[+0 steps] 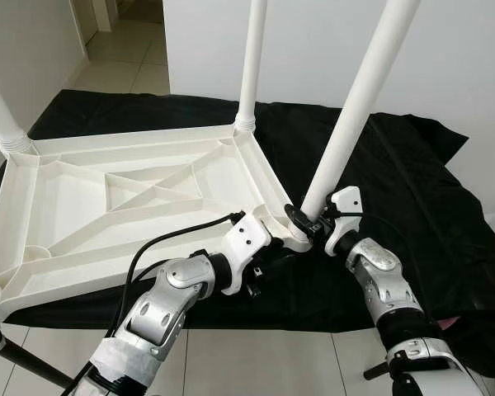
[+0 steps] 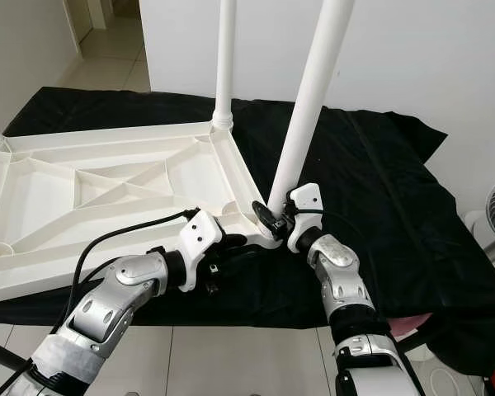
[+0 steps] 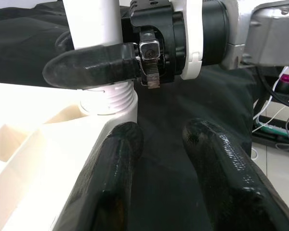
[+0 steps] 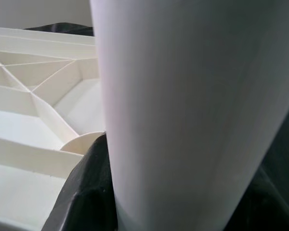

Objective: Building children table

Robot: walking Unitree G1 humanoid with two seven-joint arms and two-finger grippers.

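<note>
Right pincer (image 1: 307, 221) clamped on tilted leg (image 1: 355, 107) at tabletop (image 1: 107, 206) corner socket; left pincer (image 1: 268, 262) apart beside it; tilt risks cross-threading

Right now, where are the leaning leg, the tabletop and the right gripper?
leg (image 1: 356, 99): left eye view, middle of its shaft.
tabletop (image 1: 140, 194): left eye view, ribbed underside.
right gripper (image 1: 307, 221): left eye view, between fingertips at the leg's base.

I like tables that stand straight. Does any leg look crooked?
Yes. The white plastic leg at the near corner of the upside-down white table top leans to the right, while the far corner leg stands straight. The right gripper grips its base; the left gripper waits open nearby.
</note>
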